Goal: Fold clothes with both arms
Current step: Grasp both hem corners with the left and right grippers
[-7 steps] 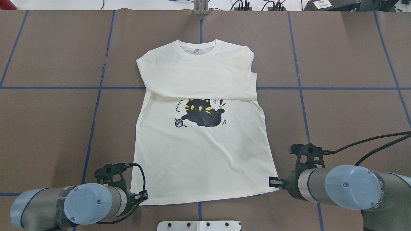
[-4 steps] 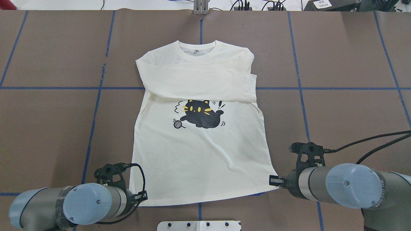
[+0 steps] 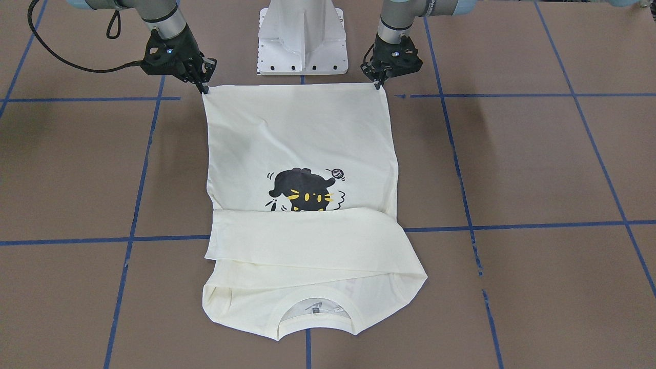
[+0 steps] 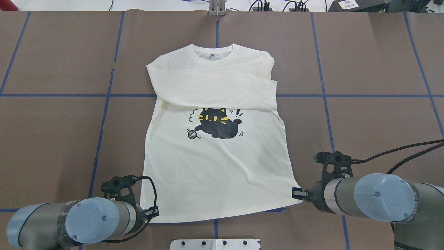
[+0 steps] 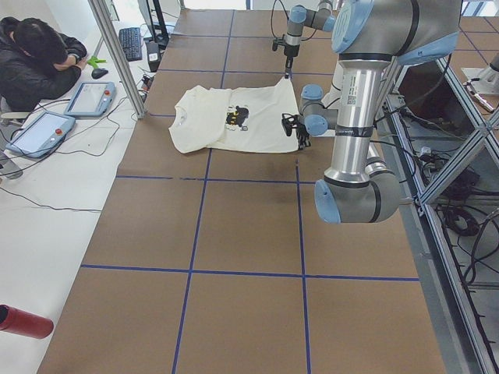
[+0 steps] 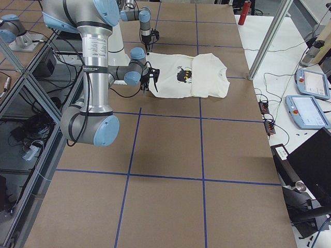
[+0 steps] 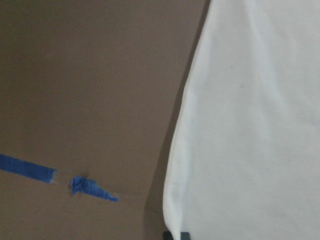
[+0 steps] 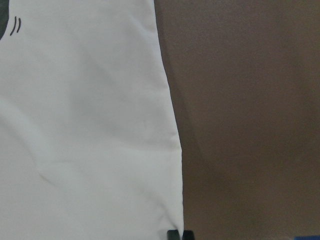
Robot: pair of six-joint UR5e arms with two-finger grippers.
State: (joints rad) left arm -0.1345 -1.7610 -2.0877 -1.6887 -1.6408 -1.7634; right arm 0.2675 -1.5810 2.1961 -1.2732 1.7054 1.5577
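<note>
Front-facing: shows T-shirt (image 3: 302, 148) flat on tabletop (image 3: 512, 164), left gripper (image 3: 382, 84) and right gripper (image 3: 205, 88) clamped on its two hem corners. Overhead: shows sleeves (image 4: 215, 90) folded across chest above cat print (image 4: 216, 126). Wrist views: show fingertips (image 8: 173, 234) closed at hem edge.
</note>
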